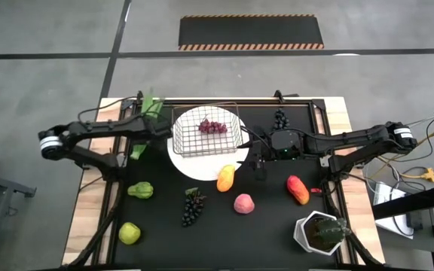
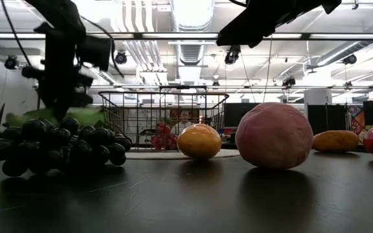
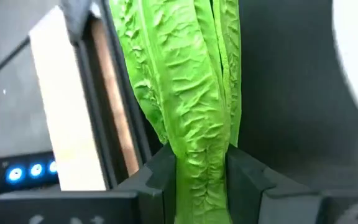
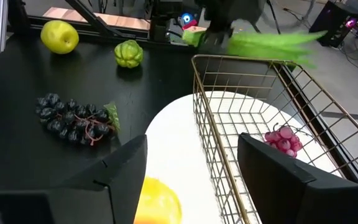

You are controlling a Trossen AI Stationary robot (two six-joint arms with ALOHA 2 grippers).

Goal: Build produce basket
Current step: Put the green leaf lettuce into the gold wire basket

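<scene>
Green leafy stalk [image 3: 194, 106] clamped in left pincer [image 3: 201, 177] | right pincer [image 4: 191, 168] wide open, empty, beside basket [image 4: 260, 106]

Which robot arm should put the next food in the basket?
The left. Its gripper is already shut on the green leafy stalk, right beside the basket. The right gripper is open and empty, near the basket too, so it would have to pick something up first.

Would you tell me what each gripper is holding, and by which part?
The left gripper clamps the green leafy stalk near one end. The right gripper is open, holding nothing.
</scene>
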